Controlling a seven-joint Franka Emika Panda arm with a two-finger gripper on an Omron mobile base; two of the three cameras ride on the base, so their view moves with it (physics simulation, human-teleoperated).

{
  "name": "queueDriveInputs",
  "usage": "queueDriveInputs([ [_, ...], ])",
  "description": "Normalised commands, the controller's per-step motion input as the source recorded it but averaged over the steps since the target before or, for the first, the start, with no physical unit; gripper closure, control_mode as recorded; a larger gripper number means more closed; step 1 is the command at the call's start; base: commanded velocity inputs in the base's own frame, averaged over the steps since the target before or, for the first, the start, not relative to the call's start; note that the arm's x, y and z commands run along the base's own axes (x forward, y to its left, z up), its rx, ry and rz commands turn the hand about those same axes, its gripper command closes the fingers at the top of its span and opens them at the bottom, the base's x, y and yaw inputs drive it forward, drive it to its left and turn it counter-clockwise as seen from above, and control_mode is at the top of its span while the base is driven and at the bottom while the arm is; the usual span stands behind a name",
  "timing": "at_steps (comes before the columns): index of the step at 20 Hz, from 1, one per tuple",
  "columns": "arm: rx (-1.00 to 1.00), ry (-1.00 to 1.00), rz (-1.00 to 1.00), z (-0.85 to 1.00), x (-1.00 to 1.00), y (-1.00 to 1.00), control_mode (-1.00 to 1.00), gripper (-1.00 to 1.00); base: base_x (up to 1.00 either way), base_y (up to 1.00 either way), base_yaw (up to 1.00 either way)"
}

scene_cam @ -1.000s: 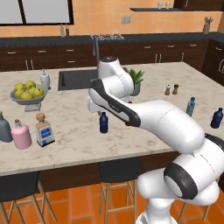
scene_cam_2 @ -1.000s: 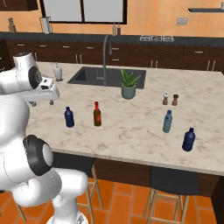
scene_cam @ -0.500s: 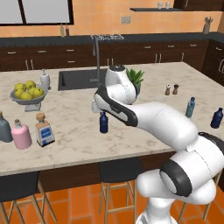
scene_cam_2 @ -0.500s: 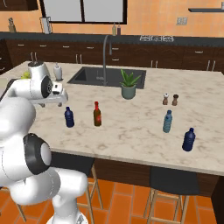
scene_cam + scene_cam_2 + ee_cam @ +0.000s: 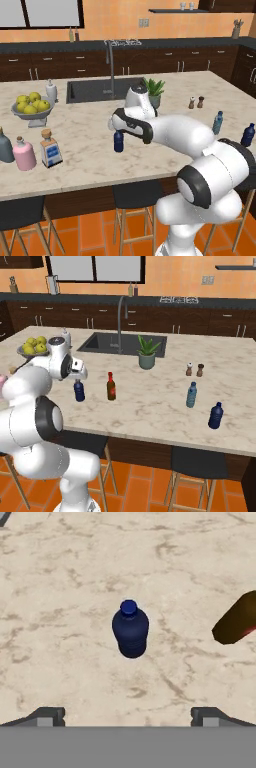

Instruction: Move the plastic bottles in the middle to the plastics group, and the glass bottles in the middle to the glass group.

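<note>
The small navy-blue plastic bottle (image 5: pixel 118 141) stands upright mid-counter, also seen at bottle (image 5: pixel 79 390) and from above (image 5: pixel 130 630). My gripper (image 5: pixel 118 128) hovers just over it, open and holding nothing, with fingertips (image 5: pixel 46 717) wide apart. The slim brown glass bottle with a red cap (image 5: pixel 111 386) stands just right of the navy one. The square clear bottle with a cork (image 5: pixel 51 148) stands at the left beside the pink bottle (image 5: pixel 24 154) and grey-blue bottle (image 5: pixel 5 147). The teal bottle (image 5: pixel 191 395) and brighter blue bottle (image 5: pixel 216 415) stand at the right.
A fruit bowl (image 5: pixel 32 105) and a white bottle (image 5: pixel 51 91) sit at the back left. The sink (image 5: pixel 120 343) and a potted plant (image 5: pixel 147 352) lie behind the middle bottles. Two shakers (image 5: pixel 189 369) stand at the back right. Stools line the counter's front edge.
The arm has swung from the left side of the counter toward the middle, bringing the hand over the navy bottle. The jaws have stayed open.
</note>
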Motion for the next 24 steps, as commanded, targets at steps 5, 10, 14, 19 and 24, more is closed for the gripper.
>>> queueDriveInputs([
  [5, 0.00, 0.00, 0.00, -0.24, 0.40, 0.10, -1.00, -1.00, 0.00, 0.00, 0.00],
  [10, 0.00, -0.05, 0.00, -0.32, 0.16, 0.00, -1.00, -1.00, 0.00, 0.00, 0.00],
  [14, 0.00, -0.11, 0.00, -0.29, 0.17, 0.00, -1.00, -1.00, 0.00, 0.00, 0.00],
  [19, -0.02, -0.03, 0.01, -0.15, 0.24, 0.13, -1.00, -1.00, 0.00, 0.00, 0.00],
  [24, -0.06, 0.00, 0.00, -0.06, 0.20, 0.00, -1.00, -1.00, 0.00, 0.00, 0.00],
])
